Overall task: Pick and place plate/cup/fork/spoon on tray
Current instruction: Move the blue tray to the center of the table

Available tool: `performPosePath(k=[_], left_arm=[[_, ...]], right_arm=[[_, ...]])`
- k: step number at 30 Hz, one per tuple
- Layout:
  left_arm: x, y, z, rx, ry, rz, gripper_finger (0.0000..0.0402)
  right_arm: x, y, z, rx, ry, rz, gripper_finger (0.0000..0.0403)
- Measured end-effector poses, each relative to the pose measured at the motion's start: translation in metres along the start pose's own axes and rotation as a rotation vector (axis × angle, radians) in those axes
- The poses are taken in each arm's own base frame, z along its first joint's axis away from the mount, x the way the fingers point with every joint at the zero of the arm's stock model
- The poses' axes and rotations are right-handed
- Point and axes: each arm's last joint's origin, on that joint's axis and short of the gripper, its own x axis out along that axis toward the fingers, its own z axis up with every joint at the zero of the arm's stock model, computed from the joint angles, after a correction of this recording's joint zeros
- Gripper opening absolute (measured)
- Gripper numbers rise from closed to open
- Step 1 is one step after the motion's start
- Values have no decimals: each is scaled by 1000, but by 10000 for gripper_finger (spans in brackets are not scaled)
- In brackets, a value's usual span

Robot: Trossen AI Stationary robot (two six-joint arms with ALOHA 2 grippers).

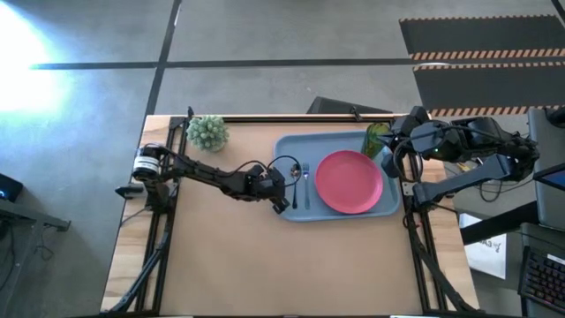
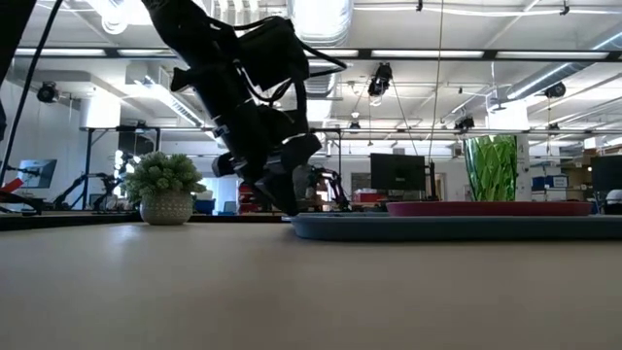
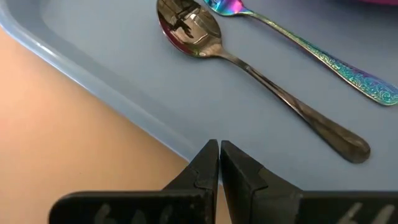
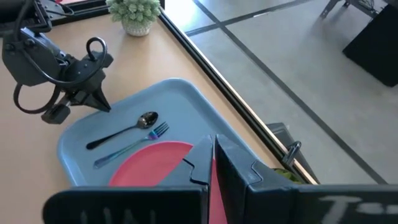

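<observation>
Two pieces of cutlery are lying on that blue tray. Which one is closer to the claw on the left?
The spoon, with its plain dark handle and shiny oval bowl. It lies on the tray between the shut left gripper and the fork, whose handle is patterned.

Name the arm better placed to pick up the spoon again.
Left. The left gripper is at the tray rim beside the spoon; the right gripper is at the far end, beyond the plate.
</observation>
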Motion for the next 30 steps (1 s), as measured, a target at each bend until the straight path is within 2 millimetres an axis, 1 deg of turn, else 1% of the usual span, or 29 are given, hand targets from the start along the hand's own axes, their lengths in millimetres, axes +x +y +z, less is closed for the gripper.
performPosePath(k=[9, 12, 14, 17, 23, 25, 30], left_arm=[[-3, 7, -11, 52, 117, 52, 0], [-7, 9, -13, 64, 151, 54, 0], [-12, 10, -14, 60, 164, 54, 0], [-19, 13, -18, 30, 230, 66, 0], [-35, 16, -40, 14, 422, 142, 0], [-42, 15, -44, 13, 444, 153, 0], [-51, 13, -48, 10, 456, 147, 0]], right_arm=[[0, 0, 0, 2, 0, 0, 8], [0, 0, 0, 2, 0, 0, 8], [0, 0, 0, 2, 0, 0, 8], [0, 0, 0, 2, 0, 0, 8], [0, 0, 0, 2, 1, -1, 8], [0, 0, 0, 2, 1, -1, 8], [0, 0, 0, 2, 0, -1, 8]])
